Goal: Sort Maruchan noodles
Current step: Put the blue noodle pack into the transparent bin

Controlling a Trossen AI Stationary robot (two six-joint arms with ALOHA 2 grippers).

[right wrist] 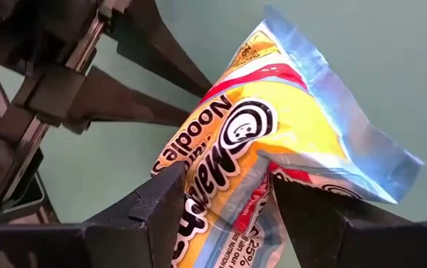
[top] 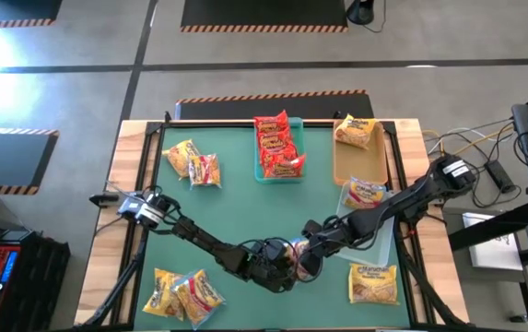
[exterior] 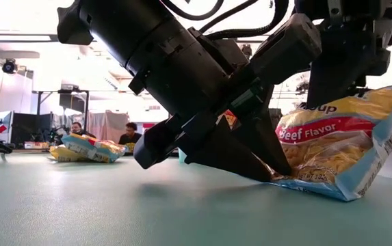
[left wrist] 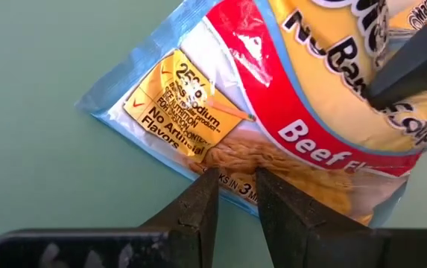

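Green mat [top: 236,212] underlies both my grippers, meeting at its near middle over one beef packet [left wrist: 302,126]. My left gripper [left wrist: 232,195] pinches its edge between near-closed fingers, steadying it; my right gripper [right wrist: 224,205] straddles it, fingers spread and about to close and take hold of it.

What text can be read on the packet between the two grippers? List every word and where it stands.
"Beef Flavor": red band of the beef noodle packet.
"No Artificial Flavors": its yellow corner patch.
"25%" and the smaller print beside it: same patch, too blurred to read fully.
"Noodle": packet front; brand name only partly showing.
Packets elsewhere: too small.
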